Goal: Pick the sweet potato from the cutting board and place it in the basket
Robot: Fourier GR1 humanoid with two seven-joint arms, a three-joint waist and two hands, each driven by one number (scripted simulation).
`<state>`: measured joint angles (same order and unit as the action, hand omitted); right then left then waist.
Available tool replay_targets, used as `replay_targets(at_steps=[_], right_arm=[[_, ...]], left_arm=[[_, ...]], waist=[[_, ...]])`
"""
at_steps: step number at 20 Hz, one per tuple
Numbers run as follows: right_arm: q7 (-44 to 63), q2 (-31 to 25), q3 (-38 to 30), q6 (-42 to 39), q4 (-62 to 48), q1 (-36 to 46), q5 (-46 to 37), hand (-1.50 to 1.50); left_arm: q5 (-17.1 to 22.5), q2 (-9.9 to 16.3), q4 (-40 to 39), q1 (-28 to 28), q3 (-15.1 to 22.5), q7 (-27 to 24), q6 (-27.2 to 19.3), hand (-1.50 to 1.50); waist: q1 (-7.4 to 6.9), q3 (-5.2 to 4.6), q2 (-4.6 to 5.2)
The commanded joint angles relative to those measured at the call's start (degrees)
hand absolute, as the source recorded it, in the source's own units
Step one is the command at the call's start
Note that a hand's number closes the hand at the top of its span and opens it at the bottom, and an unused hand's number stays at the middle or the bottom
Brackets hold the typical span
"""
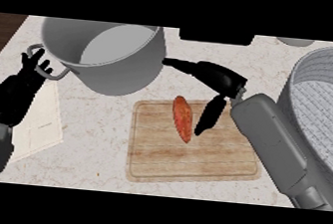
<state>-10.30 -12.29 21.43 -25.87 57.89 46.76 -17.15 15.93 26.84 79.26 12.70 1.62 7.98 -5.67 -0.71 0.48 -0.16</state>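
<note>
Wooden cutting board (195,159) holds sweet potato (183,118) just beside right hand (218,78) fingers (209,116).

No readable text or labels.

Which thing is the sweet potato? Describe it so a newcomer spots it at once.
Start at the wooden cutting board in the middle of the pale counter, below the big grey pot. The sweet potato lies on the board's upper half, just left of the right hand. It is the only orange thing there: long, slim and pointed at both ends.
</note>
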Motion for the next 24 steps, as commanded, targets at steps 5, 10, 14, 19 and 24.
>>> replay_targets(at_steps=[5,10,14,19,24], right_arm=[[-2.86,2.72,2.25,0.44,-8.23,1.29,-7.29,-1.5],[-8.09,1.47,2.87,2.13,-9.88,-2.35,-12.06,-1.5],[-8.44,2.57,-1.15,-0.68,-11.31,1.03,-12.01,-1.5],[-12.03,1.83,-1.72,-3.94,-10.52,-1.16,-12.5,-1.5],[-19.82,1.92,-1.78,-1.15,-15.31,-1.62,-16.06,-1.5]], left_arm=[[-1.35,-3.64,-2.2,-0.56,0.7,0.46,0.63,0.0],[-1.46,-2.28,2.9,-0.52,-0.68,5.64,1.37,0.0],[-2.17,-2.49,0.69,-2.26,-2.71,3.0,3.68,0.0],[-5.38,-6.09,1.16,-0.64,-1.01,4.78,0.24,0.0],[-3.36,-3.67,-5.09,-0.52,-5.79,-0.01,6.11,0.0]], waist=[[0.28,-0.49,0.31],[0.21,-0.46,0.21],[0.28,-0.47,0.2],[0.57,-0.47,0.14],[0.35,-0.48,0.36]])
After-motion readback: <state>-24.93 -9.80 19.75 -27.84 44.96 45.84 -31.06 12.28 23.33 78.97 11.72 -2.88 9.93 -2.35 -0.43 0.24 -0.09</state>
